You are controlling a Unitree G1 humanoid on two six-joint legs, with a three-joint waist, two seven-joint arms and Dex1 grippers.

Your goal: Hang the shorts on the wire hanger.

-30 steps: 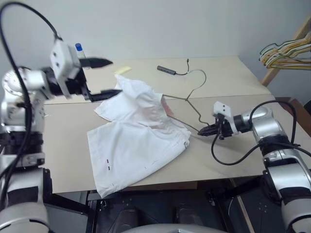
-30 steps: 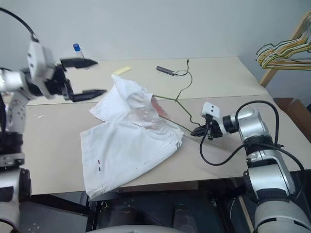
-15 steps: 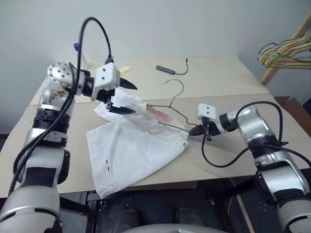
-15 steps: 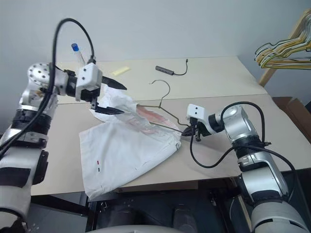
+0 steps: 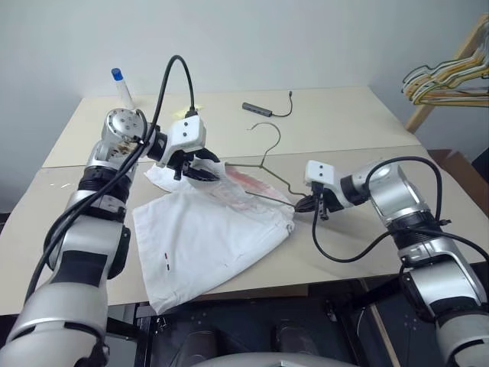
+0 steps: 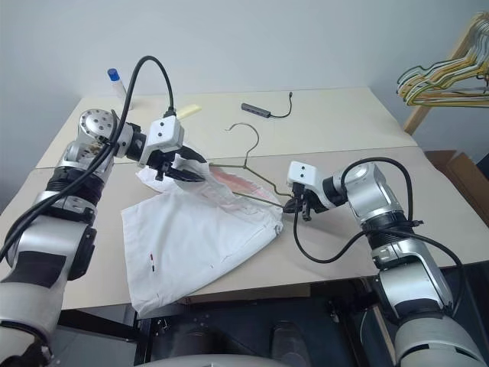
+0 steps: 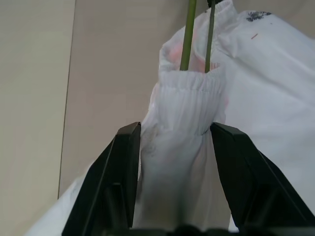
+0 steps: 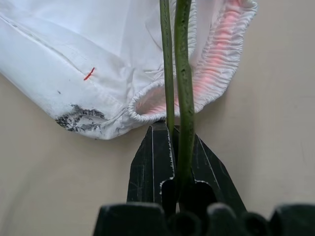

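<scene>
Beige table [image 5: 359, 115] carries the shorts [image 5: 210, 237], lying flat, with the hanger [image 5: 267, 164] partly threaded into the waistband. Right gripper [image 8: 172, 142] is clamped on the wire at the waistband's right end. Left gripper [image 7: 174, 142] straddles the bunched waistband, half open; whether it grips is unclear. Hanging remains unfinished. Cloth hides the hanger's far arm.

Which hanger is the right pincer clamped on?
The bare wire hanger on the table, threaded into the shorts, not the coloured bunch hanging at far right.
</scene>
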